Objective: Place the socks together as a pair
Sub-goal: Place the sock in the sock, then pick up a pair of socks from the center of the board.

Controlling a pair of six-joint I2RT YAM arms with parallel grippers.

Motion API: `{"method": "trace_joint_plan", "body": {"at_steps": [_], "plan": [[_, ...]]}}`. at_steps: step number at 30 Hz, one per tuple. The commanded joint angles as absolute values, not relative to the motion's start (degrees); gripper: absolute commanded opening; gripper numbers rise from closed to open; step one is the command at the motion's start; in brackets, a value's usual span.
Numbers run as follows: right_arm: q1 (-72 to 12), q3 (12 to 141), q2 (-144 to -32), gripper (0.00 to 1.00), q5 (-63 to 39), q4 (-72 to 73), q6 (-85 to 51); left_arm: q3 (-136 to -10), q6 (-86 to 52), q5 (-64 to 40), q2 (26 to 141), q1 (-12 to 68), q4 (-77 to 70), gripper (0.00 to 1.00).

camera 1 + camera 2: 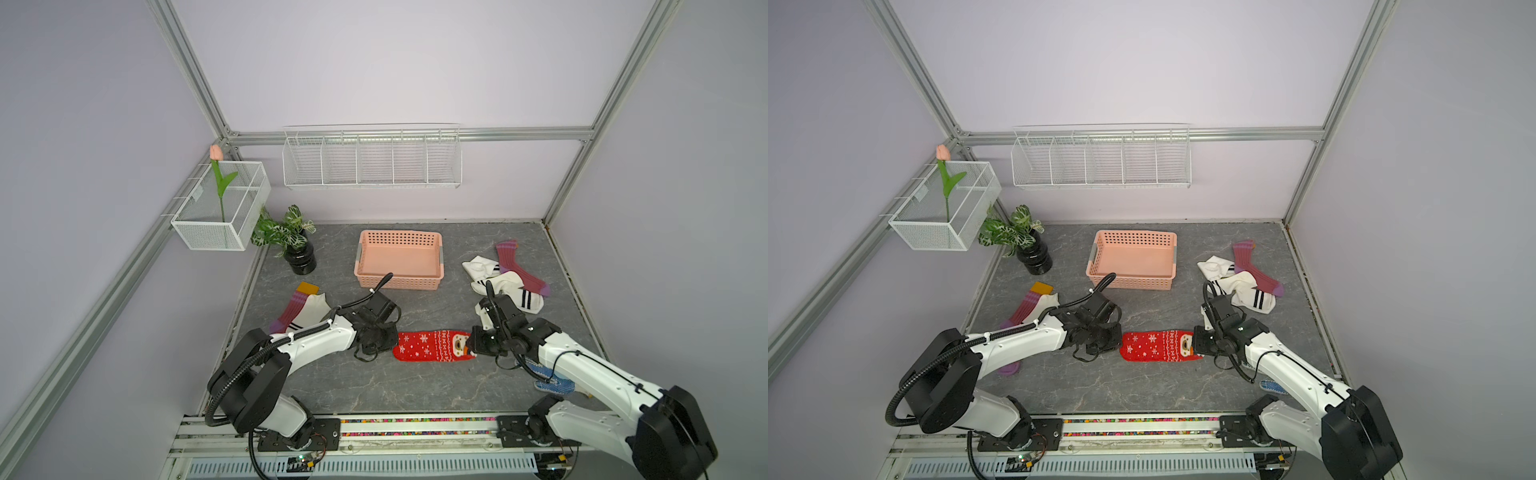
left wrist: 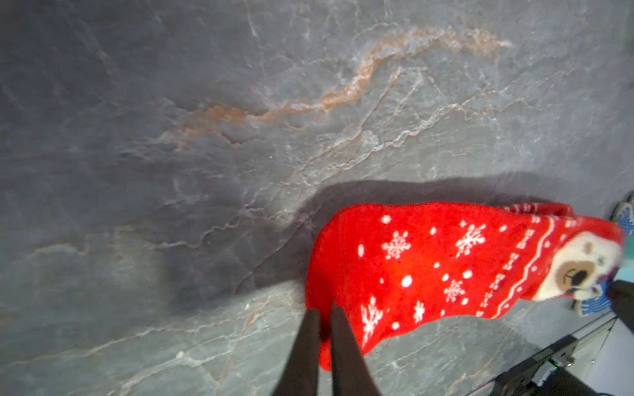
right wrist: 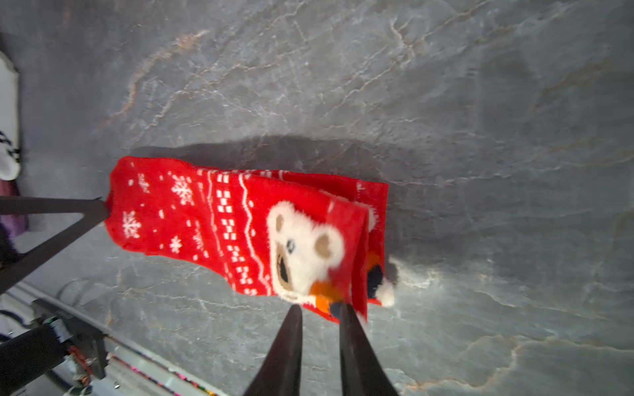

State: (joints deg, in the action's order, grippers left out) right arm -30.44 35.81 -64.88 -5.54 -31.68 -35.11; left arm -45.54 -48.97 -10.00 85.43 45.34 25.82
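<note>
- The red socks [image 1: 432, 345] lie stacked on the worktop [image 1: 374, 386] — an arm at each end, likely lining them up.
- Left gripper [image 2: 324, 308] at the toes, right gripper [image 3: 319, 307] at the cuffs — both jaws a little open, holding nothing, I think.

1. Bare table [image 1: 415, 390] is left free between the red socks [image 1: 432, 345] and the front rail [image 1: 415, 426].
2. An open strip is left between those socks and the pink basket [image 1: 399, 259].
3. The two sock ends are closed off by the left gripper [image 2: 323, 317] and the right gripper [image 3: 319, 313].
4. The right rear is taken up by a heap of white and maroon socks [image 1: 509, 278].
</note>
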Motion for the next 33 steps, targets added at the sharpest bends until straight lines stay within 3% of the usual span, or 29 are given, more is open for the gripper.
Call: {"method": "trace_joint_plan", "body": {"at_steps": [1,9,33], "plan": [[-29.9,34.89,-65.48,0.29,-0.26,-31.95,-34.78,-44.95,-48.66,-8.3,84.08,45.62,26.16,0.39],[-29.73,33.54,-64.82,0.64,-0.86,-30.12,-35.9,-43.58,-49.7,-8.31,83.67,45.62,25.28,0.54],[-28.57,26.13,-69.73,0.65,-8.82,-14.18,-40.17,-37.56,-54.08,-11.6,85.59,45.63,16.74,0.51]]}}
